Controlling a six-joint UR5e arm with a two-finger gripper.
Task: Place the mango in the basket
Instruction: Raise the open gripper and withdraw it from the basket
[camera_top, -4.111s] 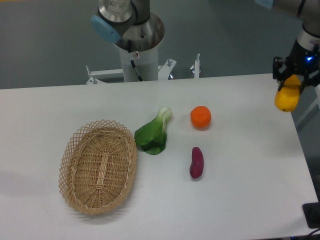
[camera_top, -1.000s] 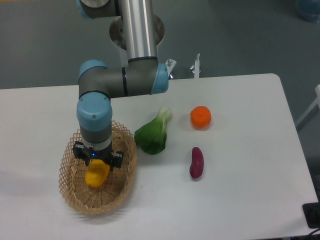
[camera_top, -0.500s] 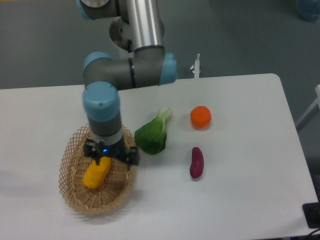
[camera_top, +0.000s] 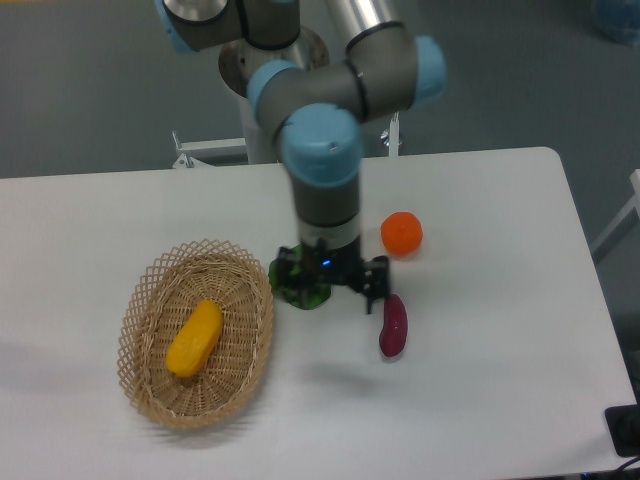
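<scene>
Since 0.5 s ago, the tool (camera_top: 332, 281) has swung right, away from the basket (camera_top: 197, 331), jaws spread and empty. Mango (camera_top: 195, 338) lies inside, left on the worktop (camera_top: 480, 400).

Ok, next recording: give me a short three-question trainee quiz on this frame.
1. True or false: the mango lies inside the basket.
2. Which thing sits nearest the purple sweet potato? A) basket B) orange C) mango
3. Fill in: the gripper holds ____.

Key: 1 true. 2 B. 3 nothing; it hangs empty over the leafy green, fingers apart.
</scene>
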